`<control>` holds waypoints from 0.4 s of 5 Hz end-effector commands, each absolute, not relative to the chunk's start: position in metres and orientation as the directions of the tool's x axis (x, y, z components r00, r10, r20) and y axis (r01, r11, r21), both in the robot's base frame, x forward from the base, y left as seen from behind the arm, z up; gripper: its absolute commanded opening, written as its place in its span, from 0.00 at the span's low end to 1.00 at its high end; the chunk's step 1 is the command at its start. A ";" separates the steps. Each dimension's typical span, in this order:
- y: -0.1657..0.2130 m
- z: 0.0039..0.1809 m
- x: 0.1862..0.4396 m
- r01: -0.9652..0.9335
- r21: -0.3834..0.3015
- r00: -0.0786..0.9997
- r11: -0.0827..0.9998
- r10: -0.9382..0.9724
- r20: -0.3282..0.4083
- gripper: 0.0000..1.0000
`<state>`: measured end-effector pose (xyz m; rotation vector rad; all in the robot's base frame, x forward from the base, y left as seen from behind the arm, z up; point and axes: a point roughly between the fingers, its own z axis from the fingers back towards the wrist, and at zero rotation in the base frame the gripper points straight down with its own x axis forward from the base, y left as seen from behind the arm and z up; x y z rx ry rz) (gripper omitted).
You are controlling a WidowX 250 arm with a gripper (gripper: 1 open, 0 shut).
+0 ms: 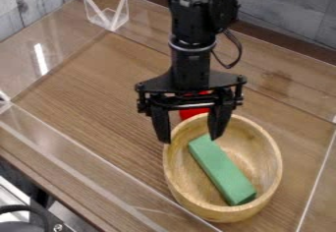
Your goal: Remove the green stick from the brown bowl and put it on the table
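gripper (190,125) spread wide, empty, over bowl's (180,162) upper-left rim; stick (221,170) inside, lower right; red object (195,102) mostly hidden behind fingers.

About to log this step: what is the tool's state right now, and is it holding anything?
Tool: open, holding nothing, above the far rim of the brown bowl; the green stick lies in the bowl.

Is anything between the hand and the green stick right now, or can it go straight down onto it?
Nothing visible blocks it. The open hand hangs over the far rim of the brown bowl, and the green stick lies uncovered inside. The red object sits behind the hand, outside the bowl. One finger looks close to the rim.
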<state>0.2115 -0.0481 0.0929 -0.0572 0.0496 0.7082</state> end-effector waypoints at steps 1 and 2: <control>-0.051 0.096 0.220 -0.691 -0.076 0.723 0.719 0.690 -0.036 1.00; -0.052 0.090 0.225 -0.716 -0.081 0.698 0.694 0.716 -0.035 1.00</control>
